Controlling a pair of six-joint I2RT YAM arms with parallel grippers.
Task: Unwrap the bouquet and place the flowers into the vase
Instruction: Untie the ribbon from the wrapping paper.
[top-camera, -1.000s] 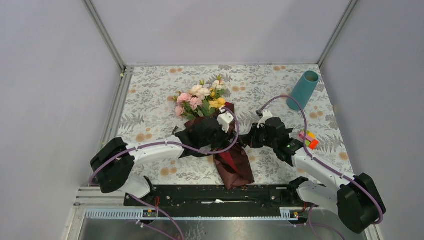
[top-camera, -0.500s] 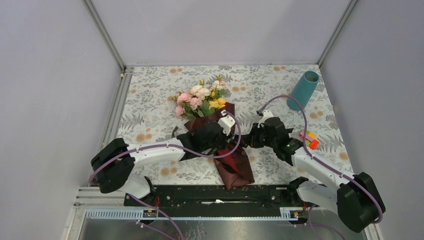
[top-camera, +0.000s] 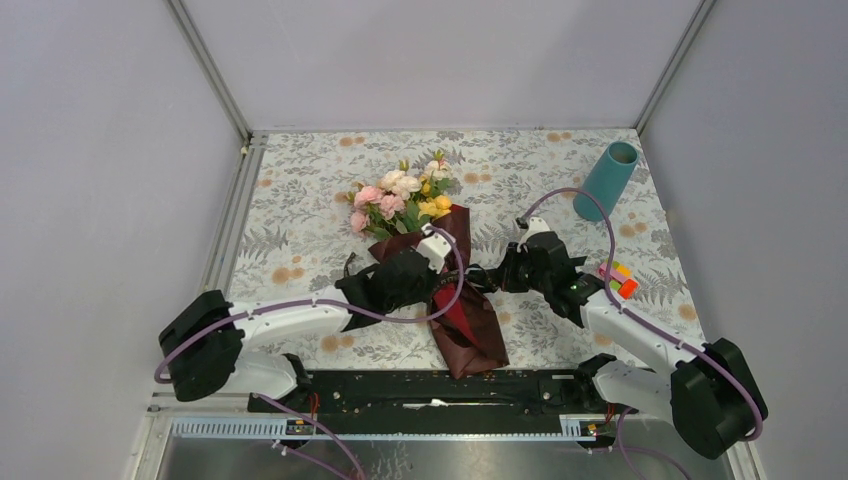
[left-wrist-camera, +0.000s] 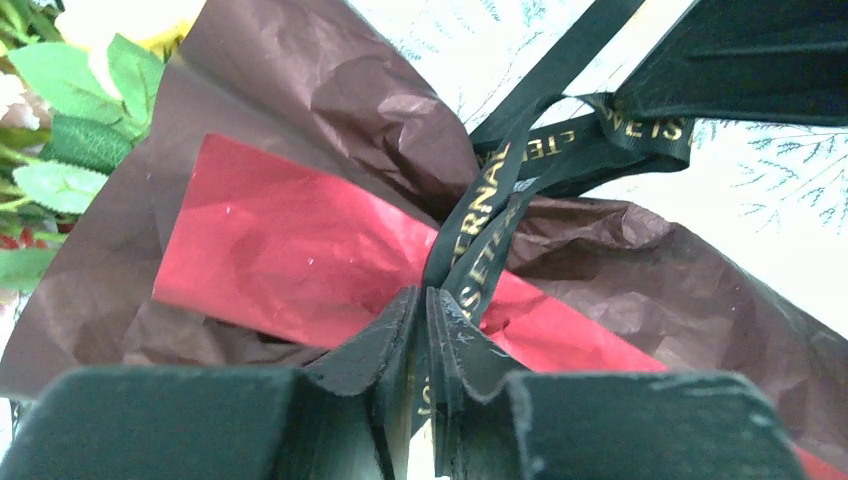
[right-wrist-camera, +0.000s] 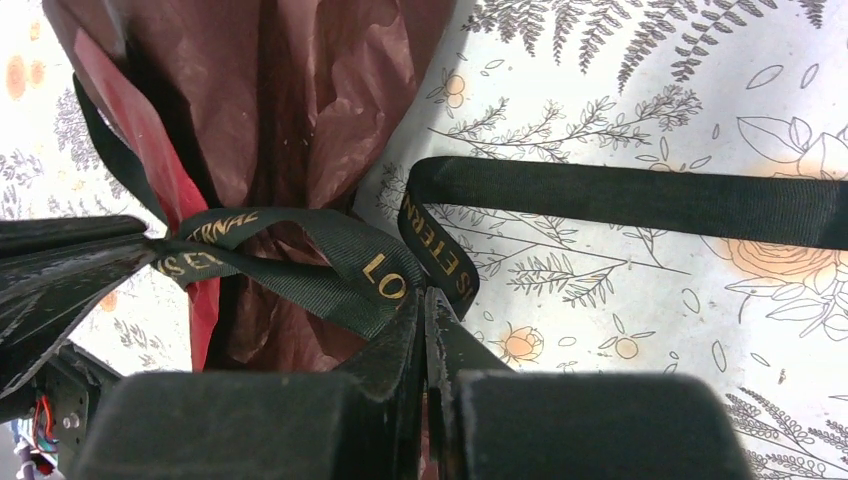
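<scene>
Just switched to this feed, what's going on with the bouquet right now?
Both arms are working the tie. The left gripper has its jaws closed on the black ribbon at the bouquet's waist, and the right gripper pinches another length of it. The bouquet is not yet unwrapped, with the flowers inside. The vase stands far right.

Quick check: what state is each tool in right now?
left tool: closed on the black ribbon.
right tool: closed, pinching a loop of the same ribbon.
</scene>
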